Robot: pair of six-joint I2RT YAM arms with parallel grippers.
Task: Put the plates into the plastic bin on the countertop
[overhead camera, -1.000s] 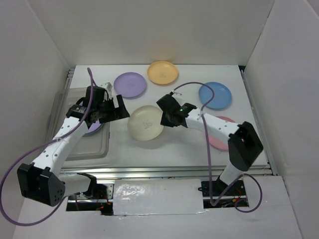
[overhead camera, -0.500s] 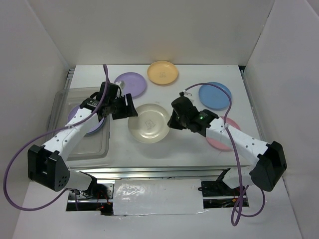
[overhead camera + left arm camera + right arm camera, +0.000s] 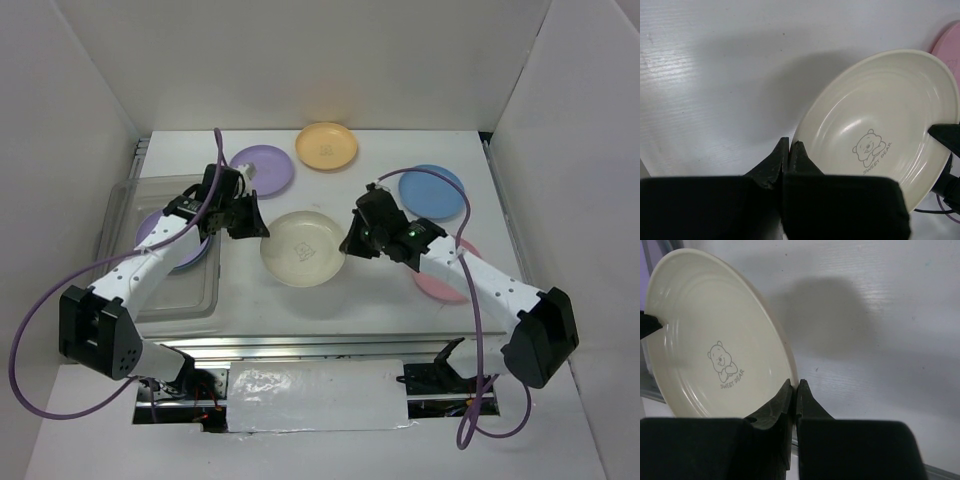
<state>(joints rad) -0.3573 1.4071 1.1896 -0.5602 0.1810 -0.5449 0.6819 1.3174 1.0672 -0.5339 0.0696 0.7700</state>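
Cream plate (image 3: 303,247) (bear print (image 3: 871,152)) above countertop (image 3: 350,300), L tool (image 3: 789,145) clamped on its rim, R tool (image 3: 796,385) clamped opposite

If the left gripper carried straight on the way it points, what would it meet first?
The cream plate: the left gripper is shut on its rim. Beyond it, probably the right gripper on the opposite rim, though depth is unclear.

Premises: a robotics test cell, not a domestic room. Plain white panels (image 3: 60,100) enclose a white desk (image 3: 370,300) on three sides. Two robot arms (image 3: 140,272) are mounted by its metal rail (image 3: 330,345), trailing exposed purple cabling (image 3: 13,360).
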